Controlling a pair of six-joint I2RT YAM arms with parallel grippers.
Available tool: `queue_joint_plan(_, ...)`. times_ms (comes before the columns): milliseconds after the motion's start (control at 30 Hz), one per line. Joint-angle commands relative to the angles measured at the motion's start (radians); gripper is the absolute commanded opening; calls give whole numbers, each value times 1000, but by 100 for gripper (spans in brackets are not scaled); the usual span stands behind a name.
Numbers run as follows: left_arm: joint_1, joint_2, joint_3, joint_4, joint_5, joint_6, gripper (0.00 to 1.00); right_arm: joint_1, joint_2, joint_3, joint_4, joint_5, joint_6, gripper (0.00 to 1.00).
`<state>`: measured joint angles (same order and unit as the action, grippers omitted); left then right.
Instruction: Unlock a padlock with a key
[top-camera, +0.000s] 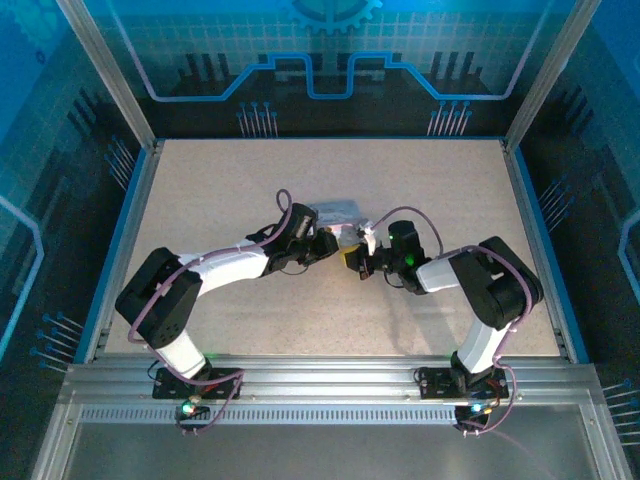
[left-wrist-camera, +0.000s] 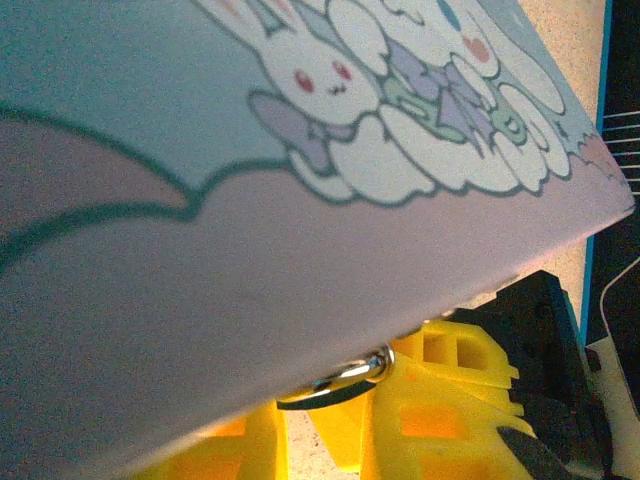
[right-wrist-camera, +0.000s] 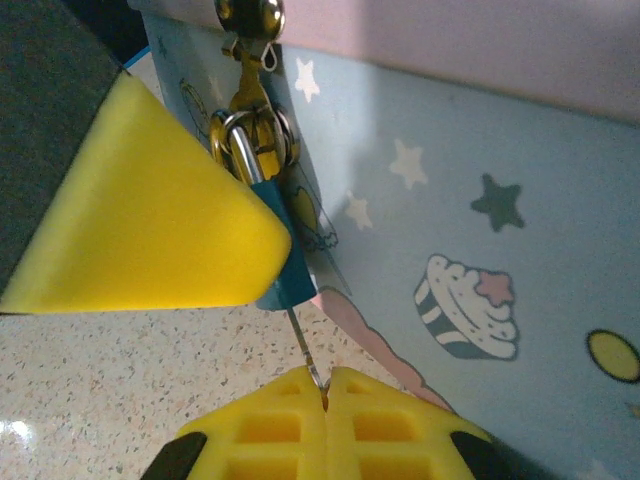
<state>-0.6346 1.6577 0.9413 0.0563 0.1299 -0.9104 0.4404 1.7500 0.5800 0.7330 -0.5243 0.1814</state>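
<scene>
You had one lilac cartoon tin (right-wrist-camera: 480, 200) at mid-desk (top-camera: 200, 200). One small blue padlock (right-wrist-camera: 292, 275), silvery-shackled, hung at its side. Your right tool (right-wrist-camera: 322, 400) pinched the one thin dark key (right-wrist-camera: 303, 345) beneath it. I couldn't tell your left tool's (top-camera: 330, 245) grip.

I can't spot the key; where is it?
Right wrist view: the key runs from the padlock down into the shut right gripper, beside the tin.
</scene>
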Motion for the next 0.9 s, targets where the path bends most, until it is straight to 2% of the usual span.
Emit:
queue_joint_plan(0, -33, -4, 1, 28, 145, 18, 14, 9, 4, 53, 94, 53, 18, 0)
queue_joint_plan(367, -11, -4, -2, 32, 128, 26, 14, -6, -82, -20, 21, 71, -22, 0)
queue_joint_plan(867, 18, -1, 6, 33, 135, 33, 14, 41, -133, -108, -56, 98, -10, 0)
